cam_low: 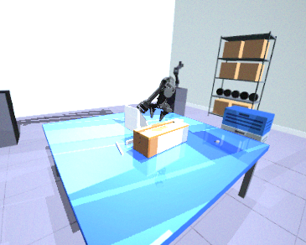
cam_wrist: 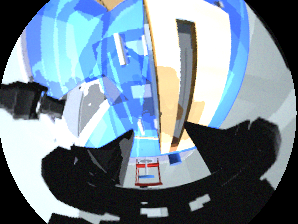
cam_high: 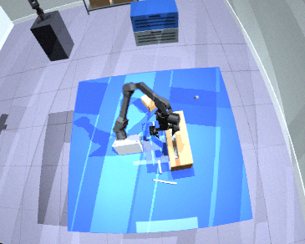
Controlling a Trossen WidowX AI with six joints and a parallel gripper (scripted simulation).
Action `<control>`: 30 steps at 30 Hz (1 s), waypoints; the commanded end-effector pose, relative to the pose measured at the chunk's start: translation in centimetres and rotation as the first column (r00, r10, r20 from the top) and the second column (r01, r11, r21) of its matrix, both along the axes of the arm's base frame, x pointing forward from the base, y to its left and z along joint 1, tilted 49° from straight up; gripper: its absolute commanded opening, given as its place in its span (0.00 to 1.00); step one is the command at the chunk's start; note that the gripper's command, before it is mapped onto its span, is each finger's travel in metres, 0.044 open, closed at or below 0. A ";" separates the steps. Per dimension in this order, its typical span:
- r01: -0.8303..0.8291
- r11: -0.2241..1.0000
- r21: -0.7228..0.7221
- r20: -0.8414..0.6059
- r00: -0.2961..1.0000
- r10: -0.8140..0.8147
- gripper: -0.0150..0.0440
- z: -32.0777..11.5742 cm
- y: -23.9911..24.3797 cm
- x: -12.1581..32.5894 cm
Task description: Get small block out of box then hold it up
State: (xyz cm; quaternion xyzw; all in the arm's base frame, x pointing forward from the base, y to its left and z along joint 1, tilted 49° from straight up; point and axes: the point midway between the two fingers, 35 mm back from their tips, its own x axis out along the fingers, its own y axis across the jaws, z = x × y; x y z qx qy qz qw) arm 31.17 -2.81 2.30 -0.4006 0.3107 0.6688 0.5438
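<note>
Tool (cam_high: 156, 125) hangs wide open and empty above the box (cam_high: 180, 142), at its 12 o'clock end in the top view. Block not discernible in any view; presumably on the shelf inside. Advice: confirm which shelf end is open before reaching in, and nudge the block without pressing on the box walls. Surface (cam_high: 115, 200) is glossy blue, carrying thin white sticks (cam_high: 165, 180), a white block-shaped base (cam_high: 127, 146), and a small tan box (cam_high: 147, 102). Shelving (cam_low: 242, 73) and a blue crate (cam_low: 247, 122) stand behind.

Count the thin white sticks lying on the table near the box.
2. One white stick lies just off the box's near end, beside its left side. The second white stick lies farther out on the table, past that end. More could be hidden under the arm.
</note>
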 end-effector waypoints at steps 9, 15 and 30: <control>-0.006 1.000 -0.004 -0.002 1.000 0.006 0.93 -1.1 1.4 0.0; -0.006 1.000 -0.004 -0.001 1.000 0.006 0.93 -1.6 2.2 -0.1; -0.006 1.000 -0.003 -0.001 1.000 0.006 0.93 -3.1 4.2 -0.5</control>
